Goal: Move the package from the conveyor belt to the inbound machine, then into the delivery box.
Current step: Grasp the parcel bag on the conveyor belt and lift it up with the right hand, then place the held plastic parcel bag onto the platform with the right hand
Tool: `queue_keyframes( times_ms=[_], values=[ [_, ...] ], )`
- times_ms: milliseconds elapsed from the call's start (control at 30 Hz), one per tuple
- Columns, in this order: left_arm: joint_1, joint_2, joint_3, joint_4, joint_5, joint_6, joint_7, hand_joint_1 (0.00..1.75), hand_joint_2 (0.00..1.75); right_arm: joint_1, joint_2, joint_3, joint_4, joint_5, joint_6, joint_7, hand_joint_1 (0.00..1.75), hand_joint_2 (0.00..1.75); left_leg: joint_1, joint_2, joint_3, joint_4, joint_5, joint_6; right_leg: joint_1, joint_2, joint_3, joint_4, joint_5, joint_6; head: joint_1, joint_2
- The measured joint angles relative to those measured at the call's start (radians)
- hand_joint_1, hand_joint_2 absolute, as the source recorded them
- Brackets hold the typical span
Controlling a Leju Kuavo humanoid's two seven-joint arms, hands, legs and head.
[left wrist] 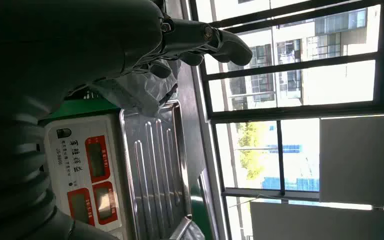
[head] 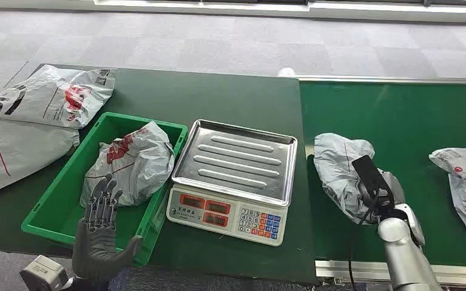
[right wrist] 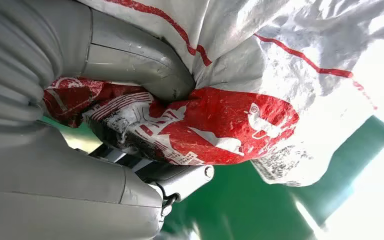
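Our right hand (head: 381,203) had its fingers closed into the grey package (head: 346,173), which lay on the green belt (head: 400,115), just right of the scale (head: 233,176). Our left hand (head: 100,227) was held with spread fingers, holding nothing, near the green box (head: 54,206). We judged the thin plastic could slip from the fingers when lifted, or the bag could catch the tray edge.

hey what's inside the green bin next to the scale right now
One crumpled grey package with red print lies inside the green bin, toward its far end. The bin floor nearer the robot is bare; whatever lies beneath the package is covered.
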Motion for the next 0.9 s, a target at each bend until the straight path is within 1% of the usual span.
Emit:
queue_keyframes(
  times_ms=[67, 100, 200, 267, 333, 367, 433, 567, 600, 700, 733, 800, 900],
  values=[
    [0.0, -0.003, 0.0, 0.0, -0.003, -0.001, -0.002, 0.0, 1.75, 0.011, 0.012, -0.013, -0.049, -0.045, -0.054, -0.045, 1.75, 1.75, 0.0, 0.0, 0.0, 0.0, 0.0, 0.0, 0.0, -0.001, 0.0, 0.0, 0.0, 0.0, 0.0, 0.0],
    [0.0, -0.006, 0.0, 0.0, -0.006, -0.001, -0.005, 0.0, 1.75, 0.023, 0.026, -0.026, -0.099, -0.091, -0.116, -0.097, 1.75, 1.75, 0.0, -0.001, 0.0, 0.0, 0.0, 0.0, 0.0, -0.001, 0.0, 0.0, 0.0, 0.0, 0.0, 0.0],
    [-0.003, -0.014, 0.0, 0.003, -0.008, 0.006, -0.015, 0.0, 1.75, 0.06, 0.076, -0.071, -0.258, -0.248, -0.346, -0.308, 1.75, 1.75, 0.0, -0.002, -0.001, 0.0, 0.0, 0.0, 0.0, -0.003, 0.0, 0.0, -0.001, 0.0, 0.0, 0.0],
    [-0.007, -0.015, -0.003, 0.007, -0.009, 0.022, -0.023, 0.0, 1.75, 0.083, 0.109, -0.091, -0.365, -0.347, -0.462, -0.433, 1.75, 1.75, 0.0, -0.002, -0.001, 0.0, 0.0, 0.0, 0.0, -0.002, -0.001, 0.0, -0.001, -0.001, 0.0, 0.0],
    [-0.011, -0.015, -0.009, 0.01, -0.009, 0.039, -0.028, 0.0, 1.75, 0.104, 0.136, -0.096, -0.458, -0.409, -0.526, -0.502, 1.75, 1.75, 0.0, 0.0, -0.001, 0.0, -0.001, -0.001, 0.0, -0.001, -0.001, 0.0, -0.001, -0.001, 0.0, 0.0],
    [-0.013, -0.015, -0.013, 0.01, -0.009, 0.046, -0.03, 0.0, 1.75, 0.111, 0.148, -0.094, -0.499, -0.422, -0.537, -0.513, 1.75, 1.75, 0.0, 0.0, -0.001, -0.001, -0.001, -0.001, 0.0, 0.0, -0.001, 0.0, -0.001, -0.001, 0.0, 0.0],
    [-0.015, -0.015, -0.02, 0.011, -0.011, 0.057, -0.034, 0.0, 1.75, 0.119, 0.161, -0.074, -0.554, -0.414, -0.505, -0.484, 1.75, 1.75, 0.0, 0.001, -0.001, -0.001, -0.001, -0.001, 0.0, 0.001, -0.001, 0.0, -0.001, -0.001, 0.0, 0.0],
    [-0.016, -0.014, -0.024, 0.011, -0.02, 0.067, -0.044, 0.0, 1.75, 0.114, 0.163, 0.028, -0.587, -0.352, -0.376, -0.384, 1.75, 1.75, 0.0, 0.002, 0.0, -0.001, 0.0, 0.0, 0.0, 0.002, 0.0, 0.0, 0.0, -0.001, 0.0, 0.0],
    [-0.016, -0.013, -0.024, 0.011, -0.023, 0.069, -0.048, 0.0, 1.75, 0.107, 0.16, 0.056, -0.585, -0.328, -0.315, -0.331, 1.75, 1.75, 0.0, 0.002, 0.0, -0.001, 0.0, -0.001, 0.0, 0.001, 0.0, 0.0, 0.0, -0.001, 0.0, 0.0],
    [-0.016, -0.01, -0.024, 0.011, -0.034, 0.074, -0.06, 0.0, 1.75, 0.056, 0.15, 0.152, -0.532, -0.213, -0.044, -0.13, 1.75, 1.75, 0.001, 0.004, -0.002, -0.001, 0.001, -0.001, 0.001, 0.004, 0.0, 0.001, 0.001, -0.002, 0.0, 0.0],
    [-0.018, -0.009, -0.024, 0.011, -0.037, 0.074, -0.062, 0.0, 1.75, 0.034, 0.151, 0.188, -0.497, -0.177, 0.018, -0.092, 1.75, 1.75, 0.001, 0.005, -0.001, -0.001, 0.001, -0.001, 0.001, 0.004, 0.0, 0.001, 0.001, -0.002, 0.0, 0.0],
    [-0.021, -0.007, -0.024, 0.011, -0.041, 0.073, -0.063, 0.0, 1.75, -0.005, 0.162, 0.252, -0.421, -0.127, 0.079, -0.043, 1.75, 1.75, 0.001, 0.003, 0.0, -0.001, 0.003, -0.001, 0.001, 0.002, -0.001, 0.001, 0.002, -0.001, 0.0, 0.0],
    [-0.024, -0.005, -0.024, 0.011, -0.046, 0.072, -0.058, 0.0, 1.75, -0.061, 0.179, 0.318, -0.327, -0.086, 0.117, 0.016, 1.75, 1.75, 0.001, -0.001, -0.001, -0.001, 0.005, -0.002, 0.001, -0.002, -0.001, 0.001, 0.002, -0.001, 0.0, 0.0]
  ],
)
